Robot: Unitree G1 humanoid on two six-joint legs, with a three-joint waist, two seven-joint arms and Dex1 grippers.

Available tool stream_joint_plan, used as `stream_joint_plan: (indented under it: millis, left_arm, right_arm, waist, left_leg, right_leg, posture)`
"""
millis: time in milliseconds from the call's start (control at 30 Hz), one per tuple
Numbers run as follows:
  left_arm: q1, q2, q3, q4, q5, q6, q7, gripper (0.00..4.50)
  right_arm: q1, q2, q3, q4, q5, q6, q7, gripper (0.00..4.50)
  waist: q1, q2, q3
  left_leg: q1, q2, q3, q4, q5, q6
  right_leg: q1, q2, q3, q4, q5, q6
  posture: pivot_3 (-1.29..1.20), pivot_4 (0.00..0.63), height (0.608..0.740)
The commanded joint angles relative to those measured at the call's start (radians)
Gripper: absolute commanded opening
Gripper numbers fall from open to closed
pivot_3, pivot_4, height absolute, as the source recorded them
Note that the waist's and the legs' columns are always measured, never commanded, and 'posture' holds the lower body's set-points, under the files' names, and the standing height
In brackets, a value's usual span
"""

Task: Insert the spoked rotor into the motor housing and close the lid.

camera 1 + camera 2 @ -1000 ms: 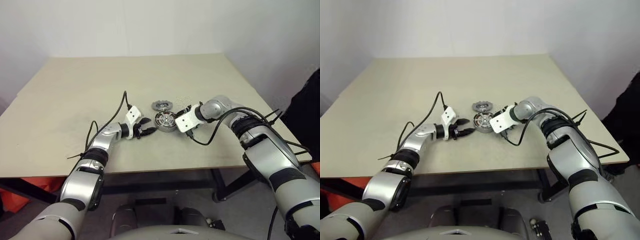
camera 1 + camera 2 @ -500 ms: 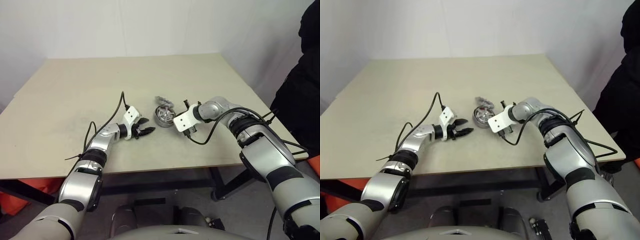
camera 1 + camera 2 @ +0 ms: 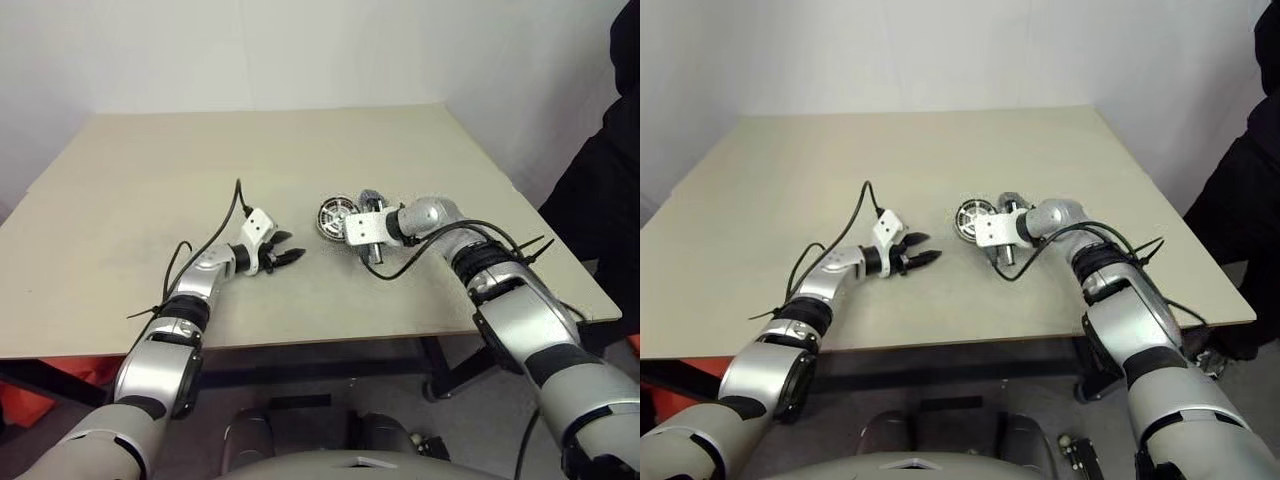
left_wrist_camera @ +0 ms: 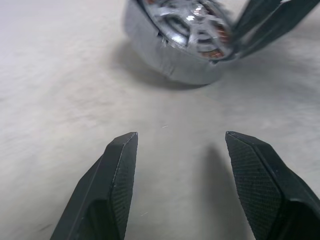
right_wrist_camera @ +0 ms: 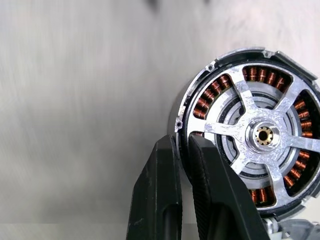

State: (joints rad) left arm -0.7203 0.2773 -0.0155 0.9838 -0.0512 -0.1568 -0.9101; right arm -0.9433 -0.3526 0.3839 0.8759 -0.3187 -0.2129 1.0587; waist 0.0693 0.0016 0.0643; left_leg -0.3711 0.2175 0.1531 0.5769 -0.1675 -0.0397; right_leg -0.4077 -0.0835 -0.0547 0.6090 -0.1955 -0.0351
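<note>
Right gripper [image 5: 182, 165] jaws clamped on motor housing [image 5: 255, 137] rim, holding it tilted up off the table [image 3: 300, 160]; spoked rotor [image 5: 262, 135] seated inside. Left gripper [image 4: 177, 165] jaws wide, empty, just beside housing.

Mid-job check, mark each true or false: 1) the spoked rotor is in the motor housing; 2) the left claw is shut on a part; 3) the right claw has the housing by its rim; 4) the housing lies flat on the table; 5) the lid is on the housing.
1) True. The spoked rotor sits inside the motor housing.
2) False. The left claw is open and empty over the bare table, apart from the housing.
3) True. The right claw is shut on the housing's rim.
4) False. The housing is tipped up on its edge.
5) False. The rotor's spokes and the copper windings are uncovered.
</note>
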Motion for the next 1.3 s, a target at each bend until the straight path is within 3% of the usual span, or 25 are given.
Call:
stream_joint_plan:
  millis: [33, 167, 333, 567, 700, 833, 867, 967, 1100, 1200, 1300]
  left_arm:
    - [-0.004, 0.046, 0.041, -0.012, -0.025, -0.023, 0.010, 2.98]
    - [0.014, 0.107, 0.068, -0.019, -0.033, -0.027, 0.015, 2.98]
    - [0.045, 0.166, 0.094, -0.032, -0.042, -0.031, 0.022, 2.98]
    - [0.089, 0.189, 0.113, -0.072, -0.054, -0.023, 0.025, 2.98]
    - [0.102, 0.186, 0.109, -0.089, -0.057, -0.017, 0.027, 2.98]
    - [0.102, 0.177, 0.102, -0.100, -0.058, -0.009, 0.025, 2.98]
    - [0.097, 0.170, 0.098, -0.101, -0.058, -0.006, 0.019, 2.98]
    - [0.089, 0.155, 0.087, -0.106, -0.059, 0.006, 0.004, 2.98]
    - [0.080, 0.113, 0.057, -0.131, -0.063, 0.041, -0.059, 2.98]
    - [0.074, 0.089, 0.042, -0.150, -0.073, 0.068, -0.102, 2.98]
    - [0.034, 0.075, 0.018, -0.109, -0.050, 0.056, -0.119, 2.98]
  right_arm:
    - [0.032, 0.042, -0.065, -0.320, 0.143, 0.337, 0.109, 0.01]
    - [0.087, 0.070, -0.059, -0.549, 0.184, 0.665, 0.126, 0.01]
    - [0.086, 0.119, -0.056, -0.612, 0.217, 0.901, 0.057, 0.01]
    - [0.105, 0.170, 0.007, -0.529, 0.199, 0.894, -0.055, 0.01]
    - [0.101, 0.178, 0.027, -0.520, 0.221, 0.868, -0.045, 0.01]
    - [0.108, 0.172, 0.028, -0.540, 0.235, 0.844, -0.036, 1.21]
    - [0.111, 0.170, 0.011, -0.575, 0.249, 0.851, -0.040, 1.56]
    - [0.120, 0.158, -0.025, -0.663, 0.291, 0.893, -0.044, 1.56]
    - [0.157, 0.163, -0.185, -0.850, 0.410, 1.091, -0.119, 1.56]
    - [0.220, 0.186, -0.320, -0.968, 0.490, 1.295, -0.209, 1.56]
    - [0.380, 0.265, -0.552, -1.150, 0.582, 1.582, -0.296, 1.72]
  waist:
    - [0.004, 0.000, 0.000]
    - [0.019, 0.001, 0.001]
    - [0.037, 0.001, 0.002]
    - [0.044, 0.001, 0.003]
    - [0.045, 0.001, 0.003]
    - [0.044, 0.001, 0.003]
    - [0.044, 0.001, 0.003]
    - [0.046, 0.001, 0.003]
    - [0.057, 0.001, 0.003]
    - [0.064, 0.001, 0.003]
    - [0.080, 0.000, 0.003]
  left_leg:
    - [0.000, 0.001, 0.000, 0.000, 0.000, 0.000]
    - [-0.001, 0.004, 0.000, -0.001, 0.000, -0.001]
    - [0.001, 0.005, 0.000, -0.003, 0.002, -0.004]
    - [0.003, 0.005, -0.001, -0.008, 0.004, -0.008]
    - [0.003, 0.005, -0.001, -0.012, 0.006, -0.011]
    - [0.003, 0.005, -0.001, -0.012, 0.006, -0.011]
    - [0.003, 0.005, -0.001, -0.012, 0.006, -0.012]
    - [0.003, 0.005, -0.001, -0.012, 0.006, -0.012]
    - [0.003, 0.005, -0.001, -0.012, 0.007, -0.013]
    - [0.004, 0.005, -0.001, -0.012, 0.007, -0.014]
    - [0.005, 0.004, -0.001, -0.013, 0.009, -0.016]
  right_leg:
    - [0.000, 0.001, 0.000, 0.000, 0.000, 0.000]
    - [-0.001, 0.003, -0.001, -0.001, -0.001, -0.001]
    - [0.000, 0.002, 0.000, -0.001, -0.001, -0.001]
    - [0.000, 0.002, 0.000, -0.001, -0.001, -0.001]
    - [-0.002, 0.002, 0.000, -0.002, -0.001, -0.001]
    - [-0.002, 0.003, 0.000, -0.002, -0.001, -0.001]
    - [-0.002, 0.003, 0.000, -0.002, -0.001, -0.001]
    - [-0.002, 0.003, 0.000, -0.002, -0.001, -0.001]
    - [-0.002, 0.003, 0.000, -0.001, -0.001, -0.001]
    - [0.000, 0.003, 0.000, -0.002, -0.001, -0.001]
    - [0.001, 0.003, 0.000, -0.002, -0.002, -0.001]
  posture:
    - [0.00, 0.000, 0.740]
    - [0.00, 0.000, 0.740]
    - [0.00, 0.000, 0.740]
    - [0.00, 0.000, 0.740]
    - [0.00, 0.000, 0.740]
    - [0.00, 0.000, 0.740]
    - [0.00, 0.000, 0.740]
    - [0.00, 0.000, 0.740]
    - [0.00, 0.000, 0.740]
    - [0.00, 0.000, 0.740]
    - [0.00, 0.000, 0.740]
